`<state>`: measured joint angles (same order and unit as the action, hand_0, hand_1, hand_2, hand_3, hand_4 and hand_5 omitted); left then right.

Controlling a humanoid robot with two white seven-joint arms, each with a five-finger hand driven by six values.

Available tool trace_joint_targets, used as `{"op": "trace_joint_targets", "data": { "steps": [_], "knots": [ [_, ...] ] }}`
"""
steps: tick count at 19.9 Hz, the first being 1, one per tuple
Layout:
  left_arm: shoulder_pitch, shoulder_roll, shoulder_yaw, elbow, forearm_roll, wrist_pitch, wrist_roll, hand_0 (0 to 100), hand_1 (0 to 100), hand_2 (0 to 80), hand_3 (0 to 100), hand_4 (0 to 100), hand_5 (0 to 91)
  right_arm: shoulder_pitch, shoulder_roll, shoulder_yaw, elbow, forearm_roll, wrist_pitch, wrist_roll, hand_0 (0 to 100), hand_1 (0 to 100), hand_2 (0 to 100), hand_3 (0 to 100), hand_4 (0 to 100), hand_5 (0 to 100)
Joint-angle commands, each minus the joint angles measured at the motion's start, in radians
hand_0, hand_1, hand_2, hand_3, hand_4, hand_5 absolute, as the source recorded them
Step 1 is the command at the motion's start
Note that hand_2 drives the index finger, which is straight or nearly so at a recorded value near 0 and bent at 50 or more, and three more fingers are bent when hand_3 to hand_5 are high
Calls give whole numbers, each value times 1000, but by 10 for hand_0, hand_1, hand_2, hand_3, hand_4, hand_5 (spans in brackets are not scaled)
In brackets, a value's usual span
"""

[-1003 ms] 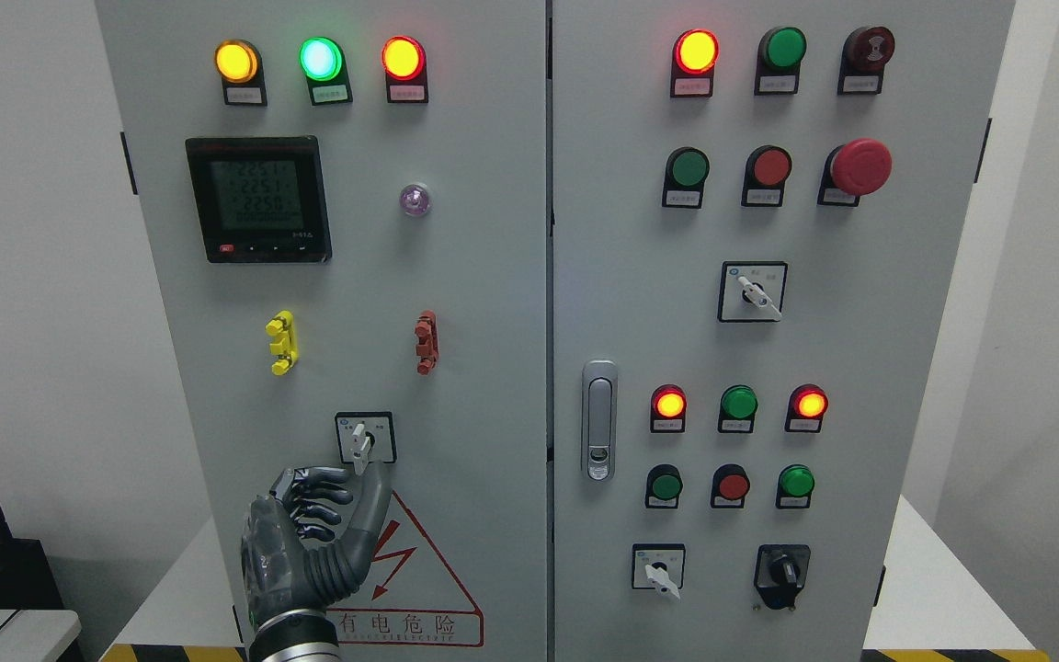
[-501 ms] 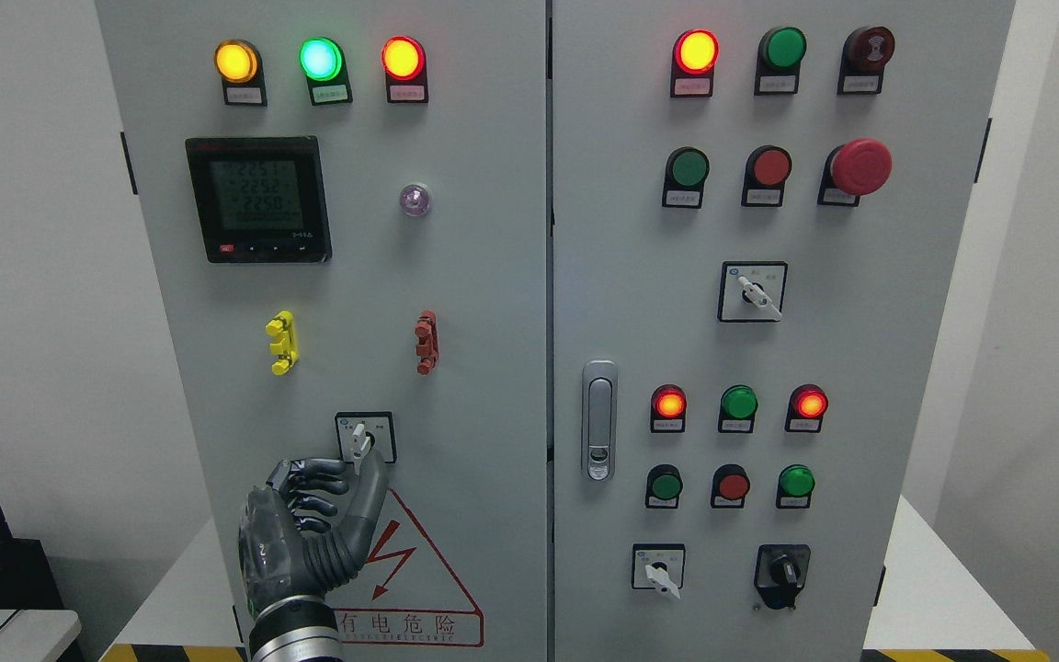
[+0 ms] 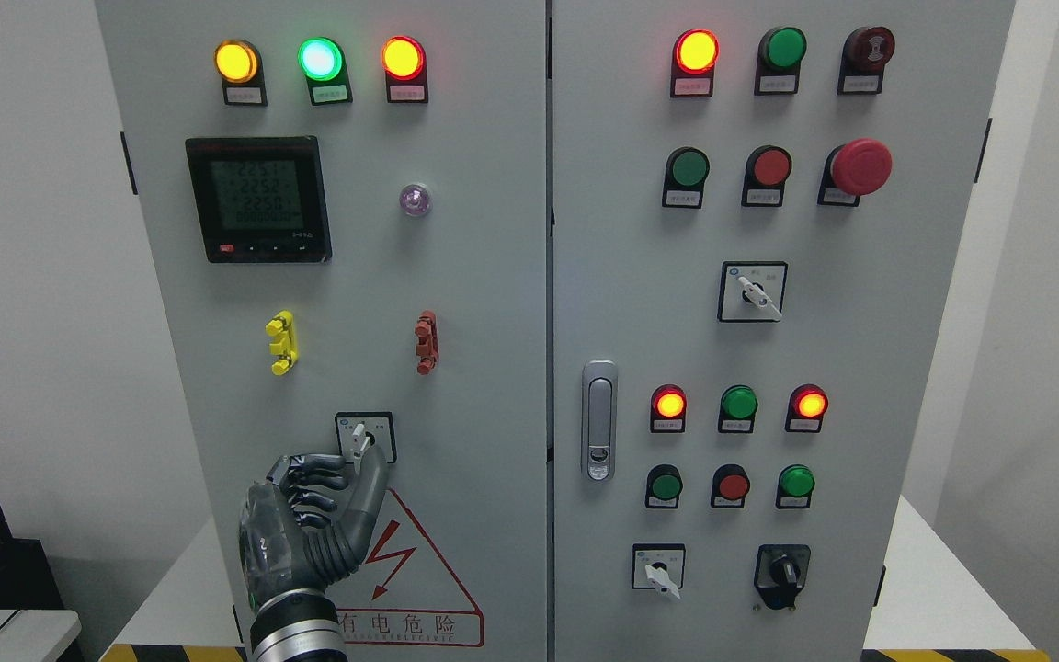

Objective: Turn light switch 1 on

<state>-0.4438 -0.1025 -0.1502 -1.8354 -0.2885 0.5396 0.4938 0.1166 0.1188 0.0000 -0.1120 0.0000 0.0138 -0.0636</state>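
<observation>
Grey metal cabinet (image 3: 456, 303) with two doors stands on a white table (image 3: 943, 607), its small white-handled rotary switch (image 3: 362, 439) low on the left door above a red warning triangle (image 3: 410, 570). The robot's dark left hand (image 3: 309, 529) is raised just below that switch, fingers (image 3: 313, 478) loosely curled with the thumb up at the handle; whether they grip it, I cannot tell.

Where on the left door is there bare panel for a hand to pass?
Bare: between yellow clip and red clip, and right of the rotary switch. Crowded: below that switch, where the left robot hand sits, and the lamp row on top.
</observation>
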Motion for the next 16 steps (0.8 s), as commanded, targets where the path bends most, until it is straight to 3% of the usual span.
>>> {"op": "trace_joint_targets", "data": {
  "steps": [1,16],
  "knots": [
    [-3,-2,1,4,15,10,-1,127,558,520,679,745,629,0,-1,17,0,-25,0,-1,120,389,0,0,0,0],
    [-30,-2,1,5,26,33,-1,154,547,524,684,749,631,0,1,17,0,-25,0,-1,120,389,0,0,0,0]
  ]
}}
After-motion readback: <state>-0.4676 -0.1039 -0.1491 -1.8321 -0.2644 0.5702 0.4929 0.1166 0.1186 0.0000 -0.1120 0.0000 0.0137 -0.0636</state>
